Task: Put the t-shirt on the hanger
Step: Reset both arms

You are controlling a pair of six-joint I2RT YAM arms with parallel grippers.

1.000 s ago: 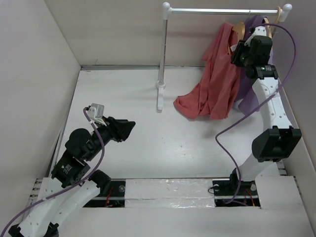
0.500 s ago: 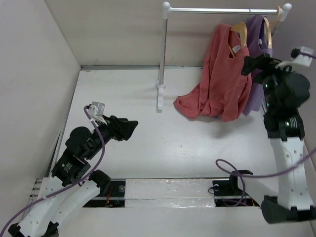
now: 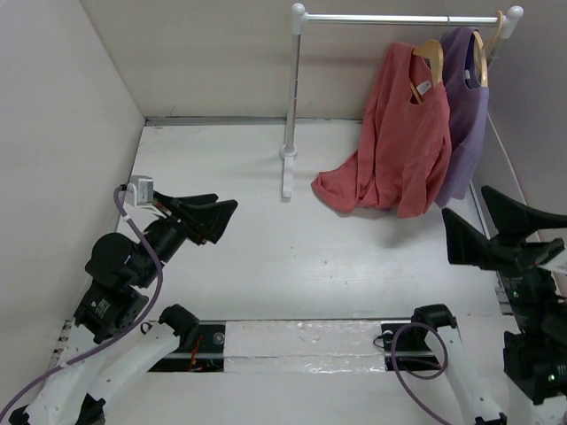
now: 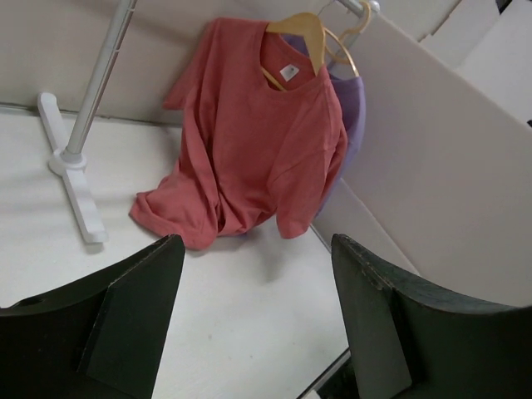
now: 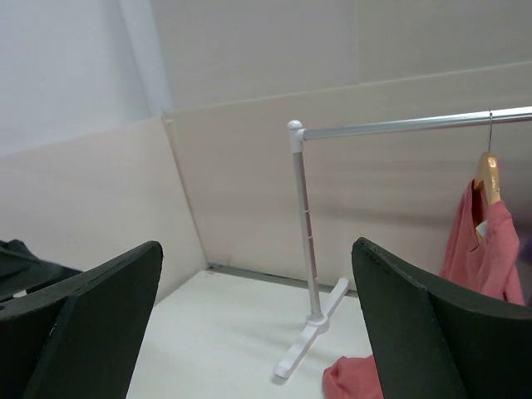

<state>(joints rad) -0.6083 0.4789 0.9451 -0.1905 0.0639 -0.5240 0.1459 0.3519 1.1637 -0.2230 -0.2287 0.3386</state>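
The coral-red t-shirt [image 3: 403,133] hangs from the orange-tan hanger [image 3: 431,55] on the rack's bar, and its lower part lies bunched on the table. In the left wrist view the t-shirt [image 4: 249,141] and hanger [image 4: 303,29] are far ahead. The right wrist view shows only a strip of t-shirt [image 5: 490,249] and hanger [image 5: 487,174] at its right edge. My left gripper [image 3: 217,217] [image 4: 258,316] is open over the table at the left, empty. My right gripper [image 3: 474,221] [image 5: 258,324] is open and empty at the near right, well apart from the shirt.
A purple t-shirt [image 3: 467,115] on a paler hanger [image 3: 481,53] hangs just right of the coral one. The white rack [image 3: 292,97] has its foot [image 3: 286,173] on the table at mid-back. Pale walls [image 3: 62,133] close in the left, back and right.
My right arm has pulled away from the hanger at the rack, down to the near right, with its jaws opening wide. My left gripper has shifted a little left and opened wider.
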